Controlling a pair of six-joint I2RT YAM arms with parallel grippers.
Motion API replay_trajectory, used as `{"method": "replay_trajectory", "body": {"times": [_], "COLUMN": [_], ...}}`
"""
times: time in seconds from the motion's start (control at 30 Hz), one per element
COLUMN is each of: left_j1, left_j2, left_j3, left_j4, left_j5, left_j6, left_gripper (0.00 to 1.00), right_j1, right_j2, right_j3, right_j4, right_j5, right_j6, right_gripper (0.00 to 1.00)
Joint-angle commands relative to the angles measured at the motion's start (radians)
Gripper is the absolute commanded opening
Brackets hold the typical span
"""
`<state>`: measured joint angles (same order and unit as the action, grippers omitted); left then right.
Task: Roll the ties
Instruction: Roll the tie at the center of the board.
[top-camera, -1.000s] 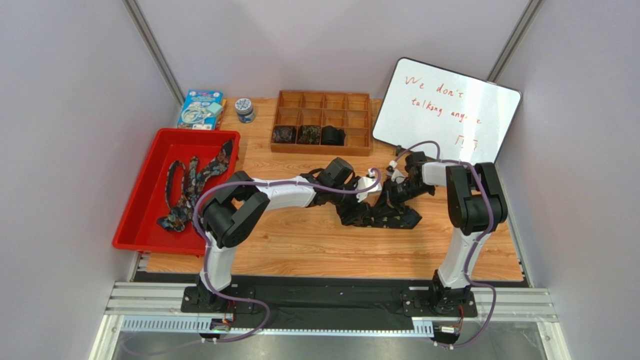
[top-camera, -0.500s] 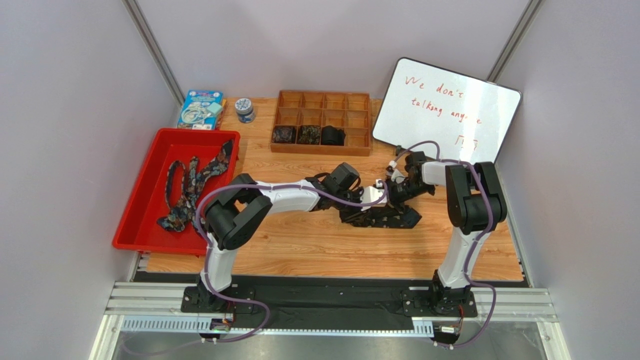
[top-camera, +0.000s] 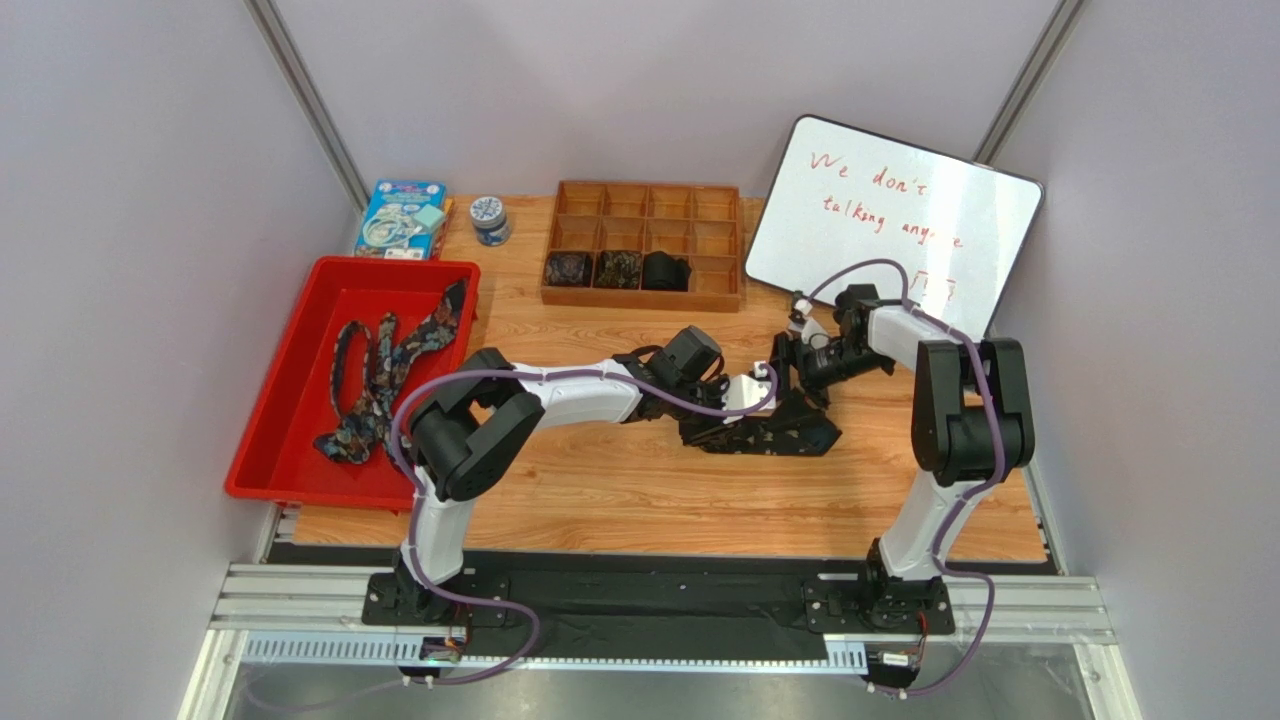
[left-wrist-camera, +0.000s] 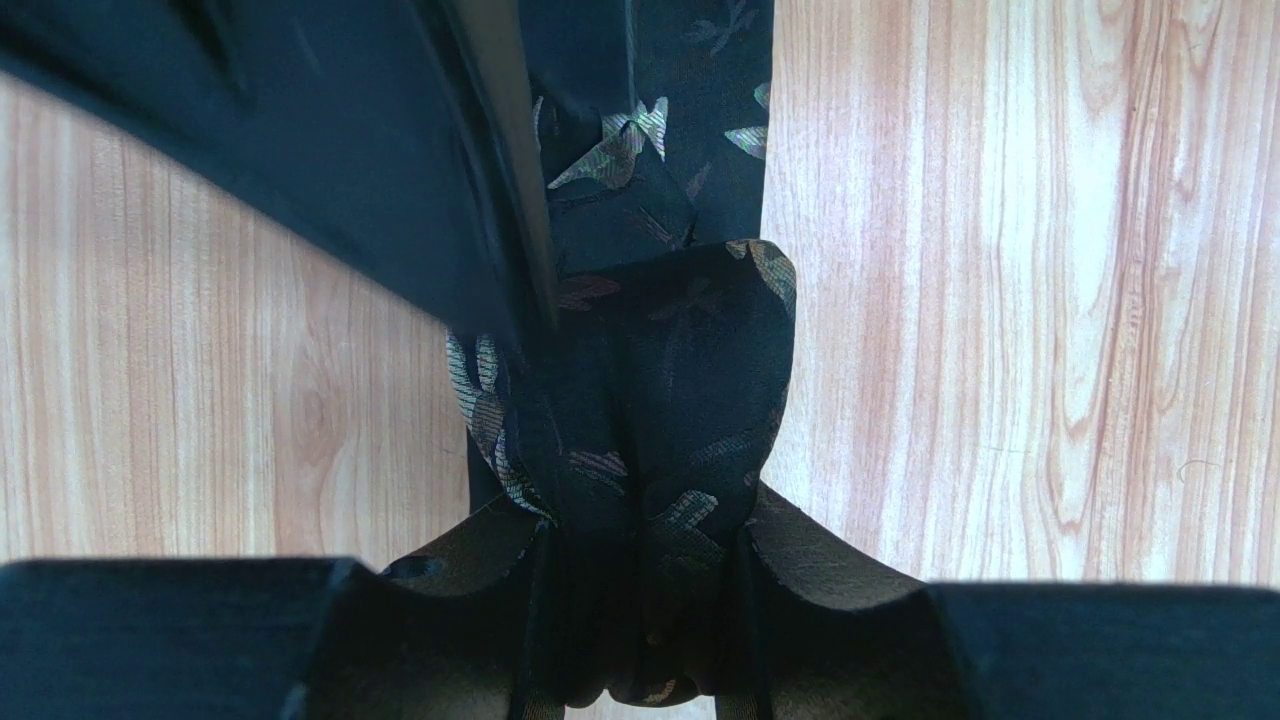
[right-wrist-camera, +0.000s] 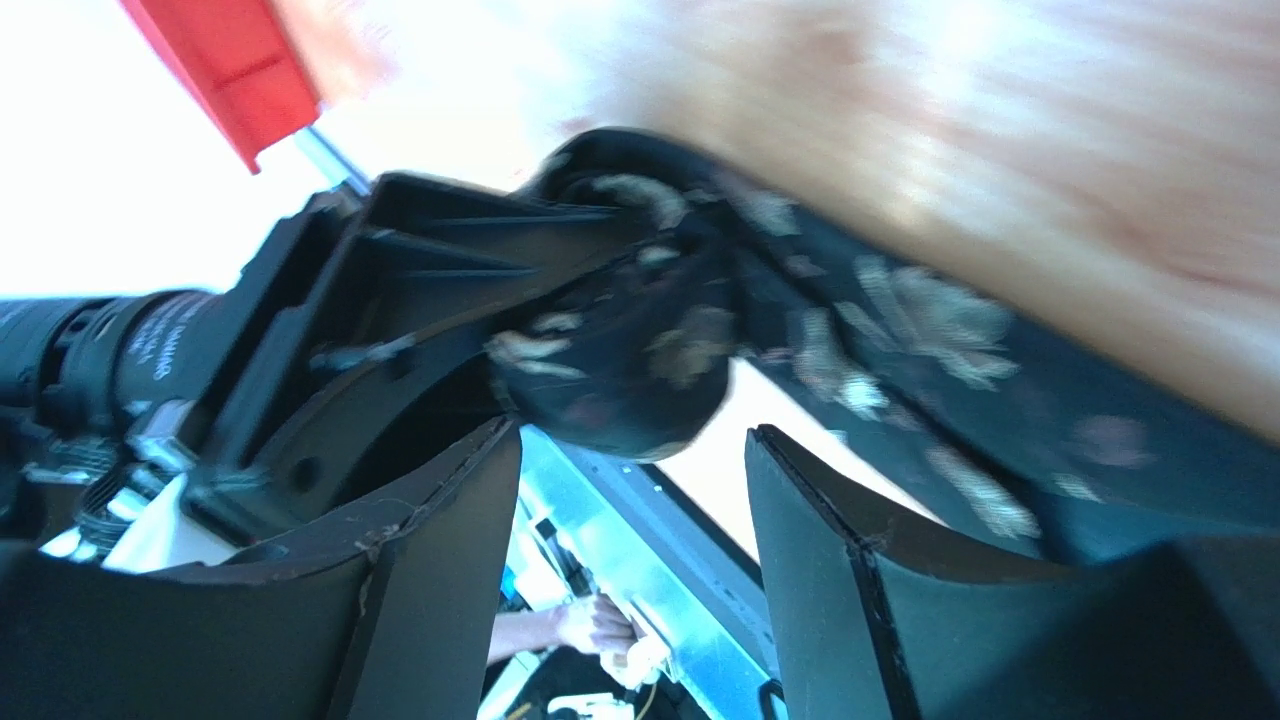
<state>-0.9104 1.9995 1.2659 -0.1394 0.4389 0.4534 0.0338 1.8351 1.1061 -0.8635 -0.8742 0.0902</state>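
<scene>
Pinching the tie coil (left-wrist-camera: 676, 345), left hand (left-wrist-camera: 646, 518) faces the spread right hand (right-wrist-camera: 631, 435), whiteboard (top-camera: 894, 210) behind.

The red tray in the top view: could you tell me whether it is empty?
No, loose patterned ties lie strewn inside the red tray.

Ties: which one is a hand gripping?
The tie on the table: the left hand pinches its rolled end. The loose ties in the red tray and the three coils in the wooden organizer lie untouched.
</scene>
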Motion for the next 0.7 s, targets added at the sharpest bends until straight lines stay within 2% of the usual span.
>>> {"method": "replay_trajectory", "body": {"times": [0.0,0.13,0.23,0.27,0.3,0.4,0.43,0.53,0.63,0.67], "left_j1": [-0.001,-0.001,-0.001,0.001,0.002,0.011,0.016,0.031,0.050,0.054], "left_j2": [0.041,0.036,0.032,0.028,0.021,-0.004,-0.013,-0.053,-0.082,-0.087], "left_j3": [0.001,0.000,-0.005,-0.005,-0.008,-0.014,-0.014,0.001,0.052,0.058], "left_j4": [-0.100,-0.106,-0.111,-0.112,-0.112,-0.121,-0.124,-0.141,-0.181,-0.184], "left_j5": [-0.042,-0.037,-0.035,-0.035,-0.034,-0.020,-0.013,0.003,0.052,0.066], "left_j6": [0.028,0.030,0.033,0.033,0.034,0.042,0.045,0.050,0.033,0.022], "left_gripper": [0.16,0.19,0.22,0.23,0.24,0.33,0.42,0.58,0.64,0.73], "right_j1": [0.047,0.081,0.089,0.089,0.089,0.081,0.081,0.064,0.051,0.041], "right_j2": [-0.030,-0.004,0.032,0.038,0.044,0.055,0.058,0.087,0.130,0.153], "right_j3": [-0.022,-0.032,-0.023,-0.019,-0.014,-0.015,-0.015,-0.029,-0.038,-0.038], "right_j4": [0.015,0.105,0.121,0.123,0.121,0.121,0.124,0.139,0.155,0.156], "right_j5": [-0.080,-0.049,-0.002,0.012,0.024,0.067,0.085,0.107,0.129,0.133], "right_j6": [-0.006,0.023,0.028,0.026,0.023,0.013,0.006,0.002,0.006,0.016], "right_gripper": [0.62,0.55,0.29,0.06,0.00,0.00,0.00,0.00,0.00,0.00]}}
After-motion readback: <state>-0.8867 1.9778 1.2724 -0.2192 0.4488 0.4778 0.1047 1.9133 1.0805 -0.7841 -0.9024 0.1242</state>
